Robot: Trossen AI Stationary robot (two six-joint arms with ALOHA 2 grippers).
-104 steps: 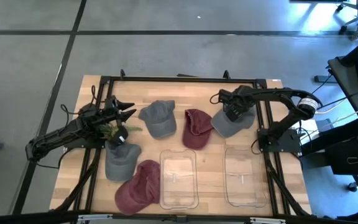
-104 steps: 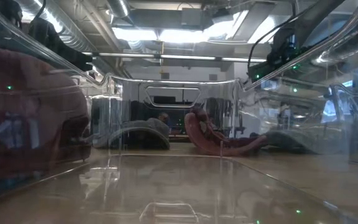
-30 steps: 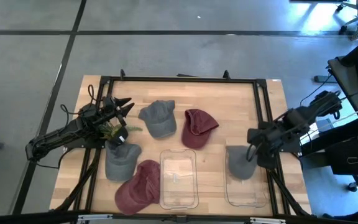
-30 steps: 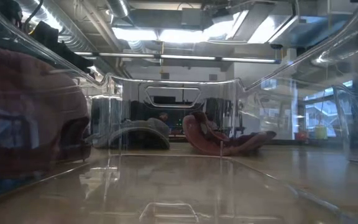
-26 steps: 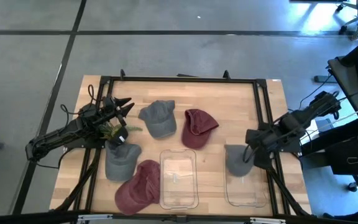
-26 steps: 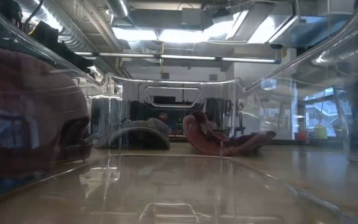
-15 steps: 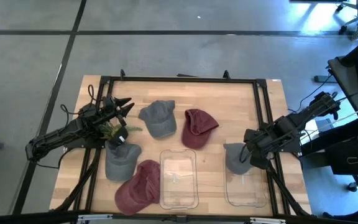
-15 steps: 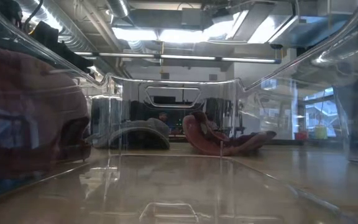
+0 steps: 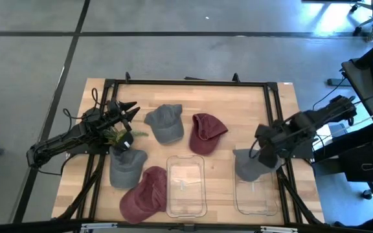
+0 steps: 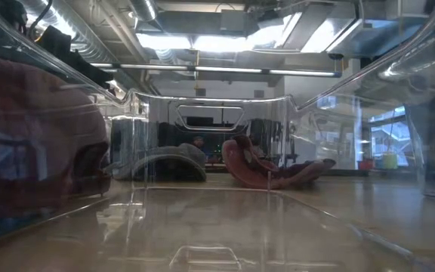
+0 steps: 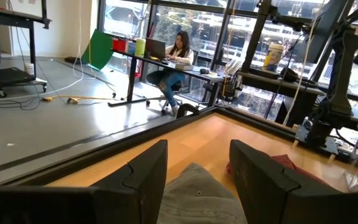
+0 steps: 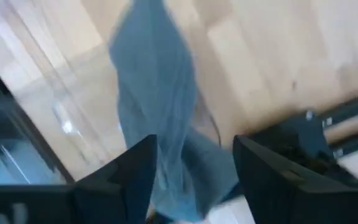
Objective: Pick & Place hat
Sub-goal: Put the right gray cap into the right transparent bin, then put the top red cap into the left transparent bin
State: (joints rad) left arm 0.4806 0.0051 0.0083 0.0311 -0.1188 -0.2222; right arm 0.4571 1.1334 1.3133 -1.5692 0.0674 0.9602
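Observation:
A grey hat [image 9: 245, 166] lies draped over the far end of the right clear bin [image 9: 256, 194]. My right gripper [image 9: 261, 153] is right at this hat's far-right side. In the right wrist view it is open [image 12: 196, 177], and the grey hat [image 12: 157, 106] stretches away between the two fingers. My left gripper [image 9: 132, 111] waits open at the table's left, short of another grey hat [image 9: 164, 123]. That hat also shows low between the fingers [image 11: 197, 193] in the left wrist view.
A maroon hat [image 9: 205, 133] lies mid-table. A third grey hat [image 9: 126, 166] and a second maroon hat [image 9: 146, 194] lie at the near left. A second clear bin [image 9: 186, 186] sits at the near middle. A green sprig [image 9: 116, 135] lies under the left arm. A person sits in the room beyond the table.
My right arm has moved up and toward the near side. The grey hat has shifted toward the near side and now lies over the right bin's far end. My left arm has kept still.

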